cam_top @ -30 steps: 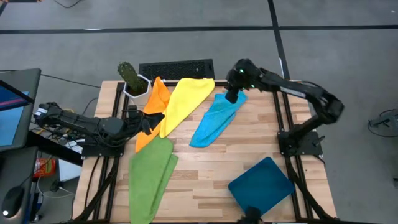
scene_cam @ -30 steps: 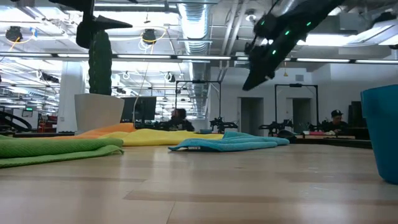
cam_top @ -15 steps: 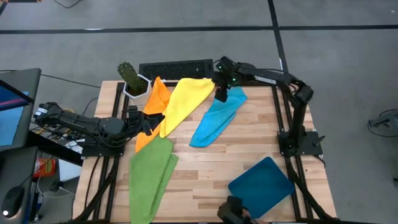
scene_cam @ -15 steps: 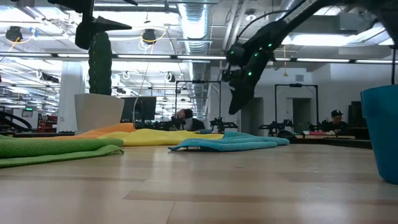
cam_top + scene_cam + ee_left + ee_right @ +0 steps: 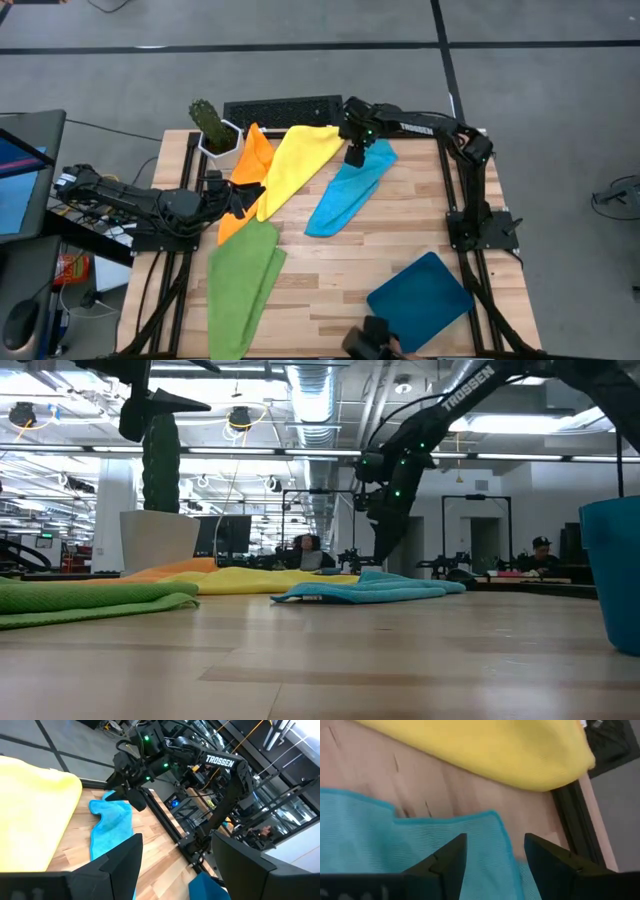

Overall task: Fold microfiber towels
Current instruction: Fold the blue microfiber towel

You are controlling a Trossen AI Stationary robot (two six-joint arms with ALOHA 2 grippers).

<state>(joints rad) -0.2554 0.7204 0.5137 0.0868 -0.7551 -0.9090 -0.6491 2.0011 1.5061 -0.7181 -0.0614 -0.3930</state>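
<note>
Fingers of right arm spread over light blue towel corner, tips cut off.

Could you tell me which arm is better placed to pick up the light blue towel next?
The right. Its claw is open and poised right over the far corner of the light blue towel. The left claw sits by the orange towel at the table's left edge, farther away.

The right arm was dark, with white "TROSSEN" lettering on one link and small green lights glowing near its wrist.
</note>
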